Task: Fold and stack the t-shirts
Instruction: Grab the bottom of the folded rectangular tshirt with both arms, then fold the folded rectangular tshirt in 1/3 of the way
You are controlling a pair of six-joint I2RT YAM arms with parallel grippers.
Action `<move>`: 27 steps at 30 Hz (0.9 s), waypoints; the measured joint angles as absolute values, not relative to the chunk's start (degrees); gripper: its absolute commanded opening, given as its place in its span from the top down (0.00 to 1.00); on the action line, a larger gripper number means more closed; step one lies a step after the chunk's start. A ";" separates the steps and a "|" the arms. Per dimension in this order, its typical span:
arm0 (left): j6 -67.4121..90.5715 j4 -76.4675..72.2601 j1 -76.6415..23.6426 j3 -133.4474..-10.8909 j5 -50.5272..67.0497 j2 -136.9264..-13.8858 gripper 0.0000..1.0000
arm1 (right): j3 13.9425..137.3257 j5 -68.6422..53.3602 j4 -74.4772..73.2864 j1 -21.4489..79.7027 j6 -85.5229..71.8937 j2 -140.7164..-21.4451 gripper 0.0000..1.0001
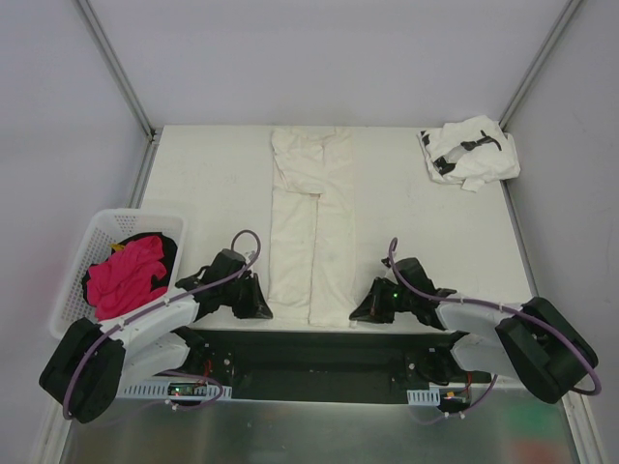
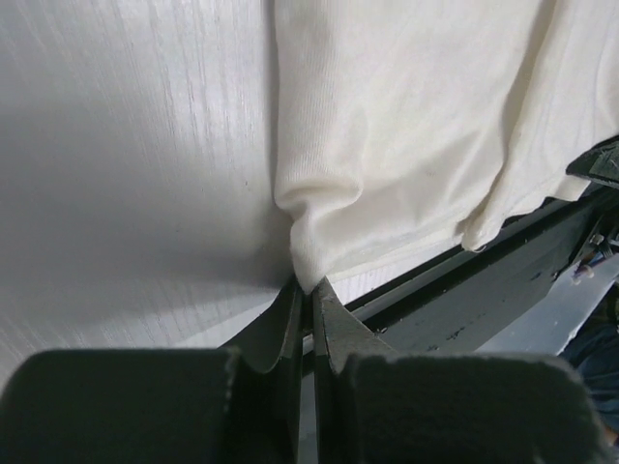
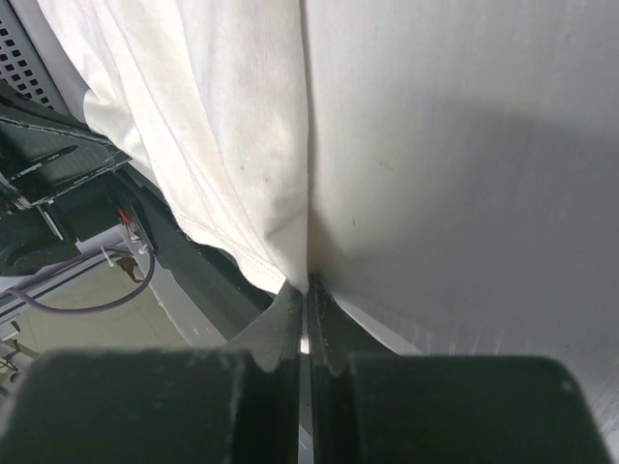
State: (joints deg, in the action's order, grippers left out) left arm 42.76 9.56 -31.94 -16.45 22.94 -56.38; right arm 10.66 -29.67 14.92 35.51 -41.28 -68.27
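The cream-white t-shirt (image 1: 314, 222) lies mid-tabletop (image 1: 203, 193) as a narrow strip, already folded in from the sides. Its long axis runs straight away from the arms toward the far edge. Its near hem sits at the tabletop's near edge, between the two hands. The left hand (image 1: 253, 302) is pinched together on the near left corner of the hem and the right hand (image 1: 366, 309) on the near right corner. In each wrist view the cloth is nipped at the fingertips. The rest of the shirt stretches away from both hands, neither nearer than the other, so I'd guess the hem travels forward along that axis. The printed t-shirt (image 1: 469, 153) sits bundled at the far right corner, well apart.
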 measured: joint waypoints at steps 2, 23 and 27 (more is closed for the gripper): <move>42.04 9.91 -31.94 -17.50 22.20 -57.65 1.00 | 11.09 -29.43 14.37 35.51 -41.21 -68.49 0.99; 35.09 11.35 -31.94 -31.11 16.78 -64.93 1.00 | 23.94 -24.84 5.48 31.24 -33.80 -74.70 0.99; 34.17 11.42 -31.94 -34.28 14.33 -65.67 1.00 | 28.84 -24.91 4.34 29.26 -31.53 -76.62 0.99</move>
